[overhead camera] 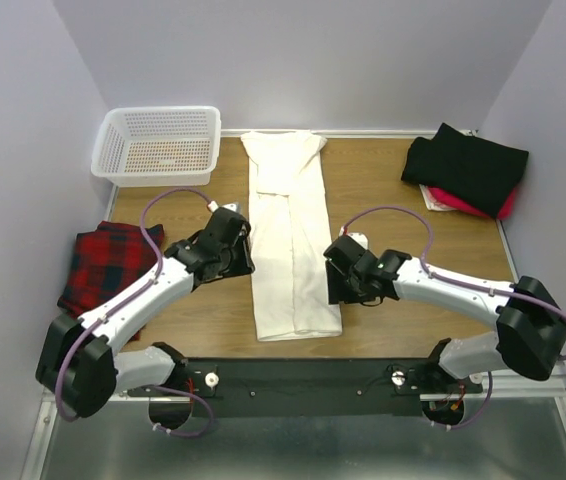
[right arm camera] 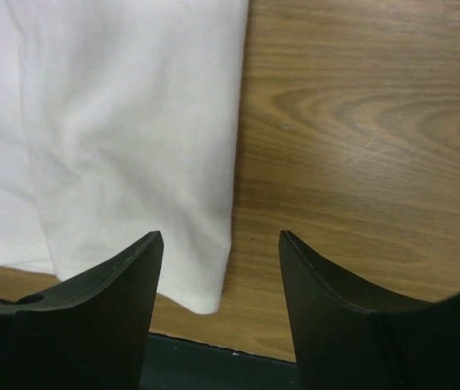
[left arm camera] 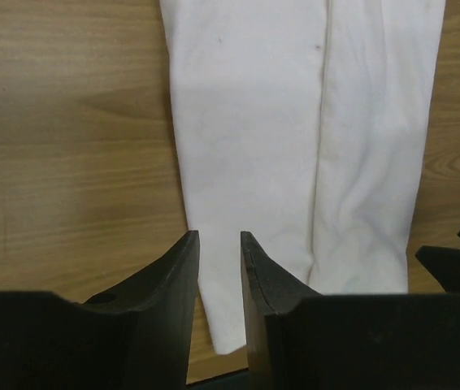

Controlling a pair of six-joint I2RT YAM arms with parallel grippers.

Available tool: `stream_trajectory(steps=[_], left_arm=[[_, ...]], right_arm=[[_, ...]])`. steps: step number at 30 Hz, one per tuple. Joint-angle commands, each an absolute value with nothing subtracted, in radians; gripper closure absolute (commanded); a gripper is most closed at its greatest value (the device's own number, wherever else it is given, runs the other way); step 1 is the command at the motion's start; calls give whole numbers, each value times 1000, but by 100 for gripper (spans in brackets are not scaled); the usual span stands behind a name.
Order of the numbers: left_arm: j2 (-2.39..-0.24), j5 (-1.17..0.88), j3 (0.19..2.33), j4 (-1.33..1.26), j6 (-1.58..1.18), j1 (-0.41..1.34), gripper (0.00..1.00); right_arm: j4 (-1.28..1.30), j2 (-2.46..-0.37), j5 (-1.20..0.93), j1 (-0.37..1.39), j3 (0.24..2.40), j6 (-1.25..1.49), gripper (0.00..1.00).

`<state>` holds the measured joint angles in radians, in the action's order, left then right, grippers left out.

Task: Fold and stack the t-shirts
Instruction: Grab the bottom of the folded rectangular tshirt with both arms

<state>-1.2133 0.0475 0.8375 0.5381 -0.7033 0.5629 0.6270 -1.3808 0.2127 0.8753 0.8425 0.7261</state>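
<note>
Centrally, cream shirt (overhead camera: 288,245) in long strip, table (overhead camera: 363,180) wood along both edges; left gripper (left arm camera: 219,237) narrowly parted, right gripper (right arm camera: 220,236) spread wide.

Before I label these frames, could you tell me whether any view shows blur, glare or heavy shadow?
Top external: evenly lit, sharp, soft shadows only. Left wrist: cream-white t-shirt in focus, left claw near-black, detail lost. Right wrist: shirt washed out, right claw likewise dark.

White tee (right arm camera: 132,122) corner btwn spread fingers (right arm camera: 92,317).
</note>
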Motion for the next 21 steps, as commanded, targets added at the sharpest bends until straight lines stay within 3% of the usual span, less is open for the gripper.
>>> stream_trajectory(steps=[1,12,21], left_arm=[[-1121,-23,760,534,-801,595,62],[-1152,-98,641,560,-877,736,55],[-1193,-91,621,607,-954,841,55]], right_arm=[[558,-1335,86,880,787,741,32],[540,-1302,41,885,696,772,34],[528,-1305,5,888,667,770,34]])
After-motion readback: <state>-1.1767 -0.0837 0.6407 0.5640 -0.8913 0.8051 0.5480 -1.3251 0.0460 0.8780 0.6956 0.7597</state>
